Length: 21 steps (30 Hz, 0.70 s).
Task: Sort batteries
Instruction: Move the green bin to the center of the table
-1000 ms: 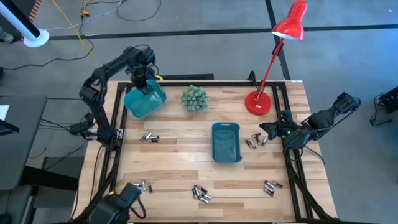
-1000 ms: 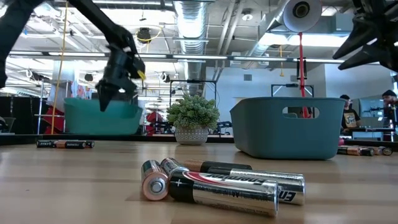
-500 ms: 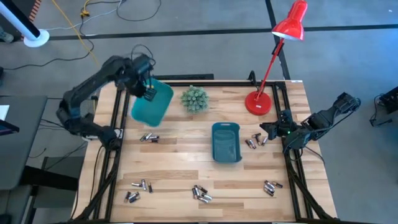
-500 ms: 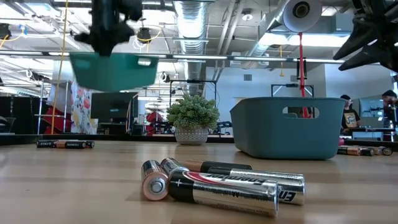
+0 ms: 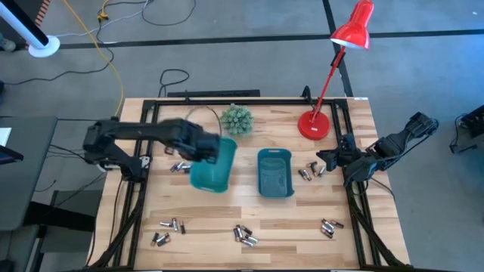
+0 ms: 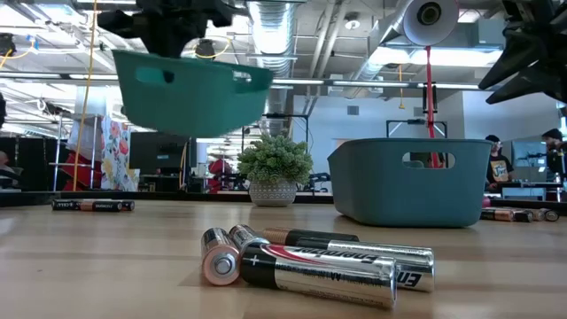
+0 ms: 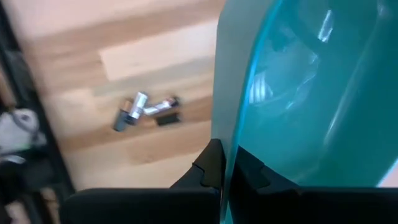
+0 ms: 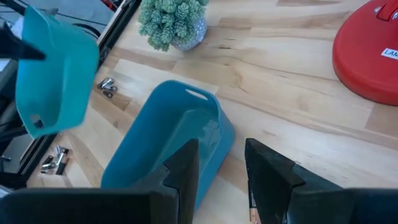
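My left gripper (image 5: 198, 148) is shut on a light teal bin (image 5: 212, 164) and carries it in the air over the table's left-middle; the low view shows this bin (image 6: 190, 89) tilted, well above the wood. A darker teal bin (image 5: 274, 172) stands on its base at the table's middle. Batteries lie in small groups on the wood: one (image 5: 180, 167) beside the carried bin, others near the front edge (image 5: 244, 236), and one (image 5: 310, 172) just in front of my right gripper (image 5: 327, 159), which is part open and well above the wood at the right edge. My left gripper holds the light teal bin by its side wall at the rim (image 7: 233, 124). One finger (image 7: 210, 167) is outside the wall and the other (image 7: 250, 173) inside. The bin is lifted clear of the table and hangs tilted from the hold.
A small potted plant (image 5: 237, 120) and a red desk lamp (image 5: 317, 125) stand along the far edge. More batteries lie near the front left (image 5: 168, 224) and front right (image 5: 328, 227). A black frame (image 5: 141, 162) runs along the table's sides. Bare wood lies between the bins and the front edge.
My left gripper has lifted the light teal bin from the far left corner and carried it toward the table's middle and near side, next to the darker bin. The bin has risen clear of the wood and tipped on the way.
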Available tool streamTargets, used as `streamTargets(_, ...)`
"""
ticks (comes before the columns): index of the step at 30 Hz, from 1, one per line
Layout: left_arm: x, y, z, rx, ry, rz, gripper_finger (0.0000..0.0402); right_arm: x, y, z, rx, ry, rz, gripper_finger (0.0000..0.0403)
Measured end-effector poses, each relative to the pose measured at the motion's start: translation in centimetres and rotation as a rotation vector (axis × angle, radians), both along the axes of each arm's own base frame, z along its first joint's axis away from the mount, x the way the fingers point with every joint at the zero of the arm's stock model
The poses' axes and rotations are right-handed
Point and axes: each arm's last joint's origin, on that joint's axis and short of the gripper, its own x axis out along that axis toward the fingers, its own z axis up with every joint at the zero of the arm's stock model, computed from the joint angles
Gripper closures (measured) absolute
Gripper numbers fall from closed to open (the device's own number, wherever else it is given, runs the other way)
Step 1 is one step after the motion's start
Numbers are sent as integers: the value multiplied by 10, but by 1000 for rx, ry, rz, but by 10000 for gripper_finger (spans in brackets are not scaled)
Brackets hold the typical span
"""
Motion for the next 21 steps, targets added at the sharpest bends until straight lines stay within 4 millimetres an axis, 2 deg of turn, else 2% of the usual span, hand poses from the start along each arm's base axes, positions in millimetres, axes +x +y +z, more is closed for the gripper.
streamTargets(6,31,-12,-31,-32,28,50,401,0,1,-1,22,23,32,255)
streamTargets(11,55,-15,-53,-60,2,0,401,0,2,-1,28,46,74,255)
streamTargets(16,47,-22,-85,-97,41,20,401,0,3,-1,18,57,92,255)
streamTargets(21,36,-21,-109,-157,-126,70,401,1,3,-1,24,56,98,255)
